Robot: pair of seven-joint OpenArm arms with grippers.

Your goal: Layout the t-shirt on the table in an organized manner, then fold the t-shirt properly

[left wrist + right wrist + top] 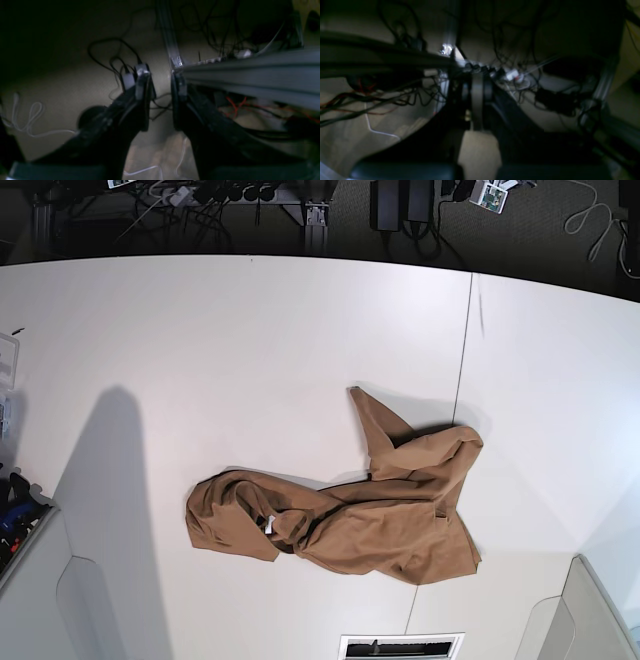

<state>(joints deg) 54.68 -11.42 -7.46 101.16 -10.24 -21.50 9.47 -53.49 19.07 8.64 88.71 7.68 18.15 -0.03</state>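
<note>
The t-shirt (340, 510) is seen lying crumpled near the front edge of the table (200, 340), with nothing held. The left gripper (161, 100) is slightly open and empty, and the right gripper (477, 100) is shut. A sleeve or hem should probably be picked first and pulled out flat.

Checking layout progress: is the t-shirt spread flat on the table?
No, the t-shirt lies crumpled and twisted on the table, one part sticking up toward the far side.
</note>
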